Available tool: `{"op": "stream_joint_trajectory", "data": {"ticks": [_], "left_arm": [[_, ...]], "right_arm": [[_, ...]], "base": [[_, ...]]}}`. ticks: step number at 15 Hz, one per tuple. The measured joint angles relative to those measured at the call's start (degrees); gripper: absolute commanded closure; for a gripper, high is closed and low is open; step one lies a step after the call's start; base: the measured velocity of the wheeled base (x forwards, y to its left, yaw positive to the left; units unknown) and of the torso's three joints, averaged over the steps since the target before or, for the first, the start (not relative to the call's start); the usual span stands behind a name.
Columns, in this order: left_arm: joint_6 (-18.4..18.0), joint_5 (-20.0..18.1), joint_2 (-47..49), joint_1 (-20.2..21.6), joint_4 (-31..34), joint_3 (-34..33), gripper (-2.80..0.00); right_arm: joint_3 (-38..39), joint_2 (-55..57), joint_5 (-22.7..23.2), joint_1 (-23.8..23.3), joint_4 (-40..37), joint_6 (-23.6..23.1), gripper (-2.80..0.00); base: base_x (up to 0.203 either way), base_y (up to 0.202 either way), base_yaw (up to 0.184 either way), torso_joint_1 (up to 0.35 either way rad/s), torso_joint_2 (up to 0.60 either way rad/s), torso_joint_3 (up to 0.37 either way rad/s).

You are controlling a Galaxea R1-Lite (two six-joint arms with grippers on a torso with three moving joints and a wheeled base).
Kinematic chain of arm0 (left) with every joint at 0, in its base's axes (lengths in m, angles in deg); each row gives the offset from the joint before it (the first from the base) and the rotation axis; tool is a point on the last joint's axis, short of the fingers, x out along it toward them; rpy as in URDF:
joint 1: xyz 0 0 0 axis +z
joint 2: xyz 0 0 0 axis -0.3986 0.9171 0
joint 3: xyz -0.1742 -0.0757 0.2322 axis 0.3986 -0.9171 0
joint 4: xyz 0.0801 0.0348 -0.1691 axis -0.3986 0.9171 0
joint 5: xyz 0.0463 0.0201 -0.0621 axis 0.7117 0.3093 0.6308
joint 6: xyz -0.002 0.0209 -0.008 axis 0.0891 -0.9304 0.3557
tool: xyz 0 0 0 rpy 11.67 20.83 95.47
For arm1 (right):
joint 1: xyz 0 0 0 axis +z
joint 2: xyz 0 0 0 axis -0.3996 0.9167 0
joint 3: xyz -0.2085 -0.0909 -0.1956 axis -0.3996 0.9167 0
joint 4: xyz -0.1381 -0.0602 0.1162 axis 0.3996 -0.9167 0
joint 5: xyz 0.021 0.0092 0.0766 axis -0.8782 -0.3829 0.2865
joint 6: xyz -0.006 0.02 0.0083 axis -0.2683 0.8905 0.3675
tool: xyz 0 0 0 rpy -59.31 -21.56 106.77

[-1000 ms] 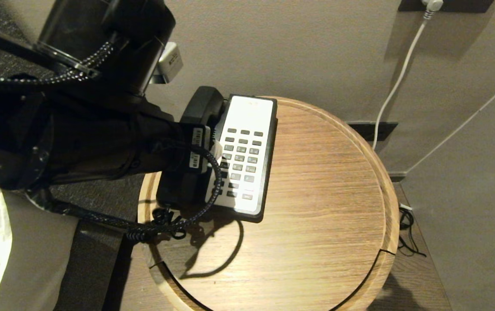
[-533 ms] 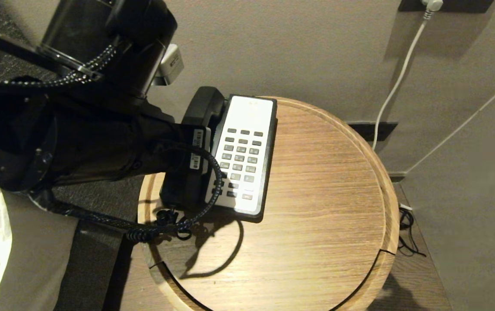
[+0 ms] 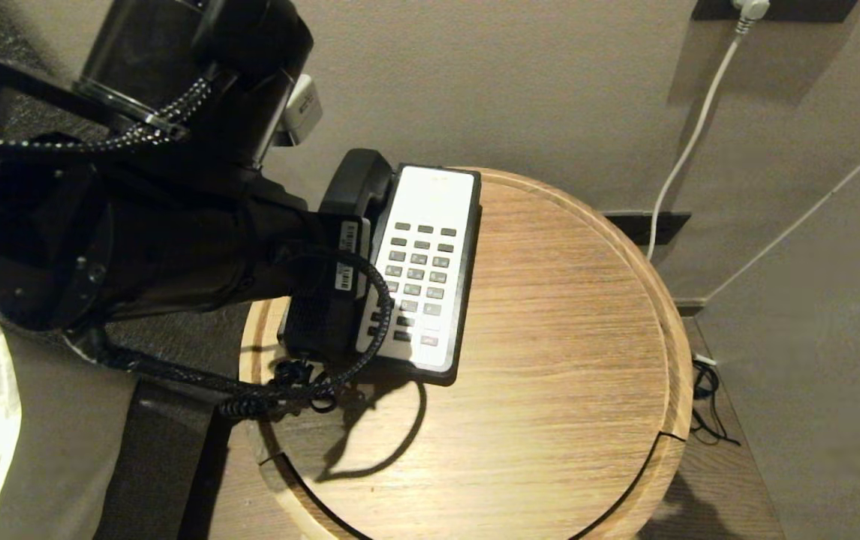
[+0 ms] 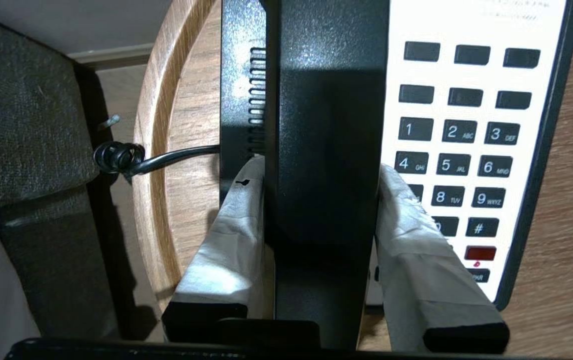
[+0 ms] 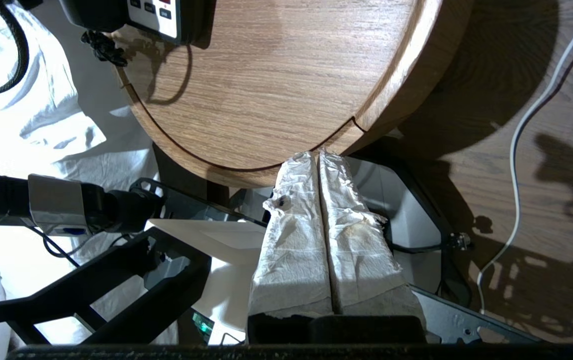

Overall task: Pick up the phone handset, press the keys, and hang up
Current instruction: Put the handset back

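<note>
The left gripper (image 4: 321, 175) is clamped across the middle of the phone handset (image 4: 326, 130), 1 white-wrapped finger (image 4: 231, 235) on the handset's outer side and the other pressed to the side that faces the keys; the handset lies along the outer side of the phone base (image 3: 441, 330), over its cradle, though whether it rests fully seated there cannot be told; the slotted speaker grille (image 4: 256, 95) of the base shows just beyond the outer finger; the keypad (image 4: 459, 145) sits right beside the inner finger, its number keys partly covered by that finger's tip.

On the outer side of the gripper the raised rim of the round wooden table (image 3: 550, 420) runs close by, with only a narrow strip of wood between base and rim; past the rim lies dark fabric; a black cord (image 4: 166, 157) leaves the base and crosses that rim; the coiled cord (image 3: 280, 394) bunches at the table edge near the base's near end; on the keypad side a broad stretch of bare tabletop opens out to the far rim.

The right gripper (image 5: 319, 155) hangs below the table's near edge, well apart from the phone, its 2 wrapped fingers pressed together with nothing between them; a white cable (image 3: 689, 142) runs down the wall beyond the table.
</note>
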Motion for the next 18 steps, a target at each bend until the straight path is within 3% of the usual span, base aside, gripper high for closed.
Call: {"op": "stream_joint_trajectory", "data": {"ticks": [13,18], "left_arm": [[-1.2,-0.2,0.8,1.0,-0.8,0.0,0.00],[-5.2,-0.7,0.6,1.0,-9.8,-4.6,0.00]], "right_arm": [[0.1,0.0,0.6,0.0,0.2,0.1,0.00],[0.1,0.0,0.7,0.0,0.2,0.1,0.00]], "base": [[0.000,0.000,0.000,0.000,0.00,0.000],[0.000,0.000,0.000,0.000,0.00,0.000]]}}
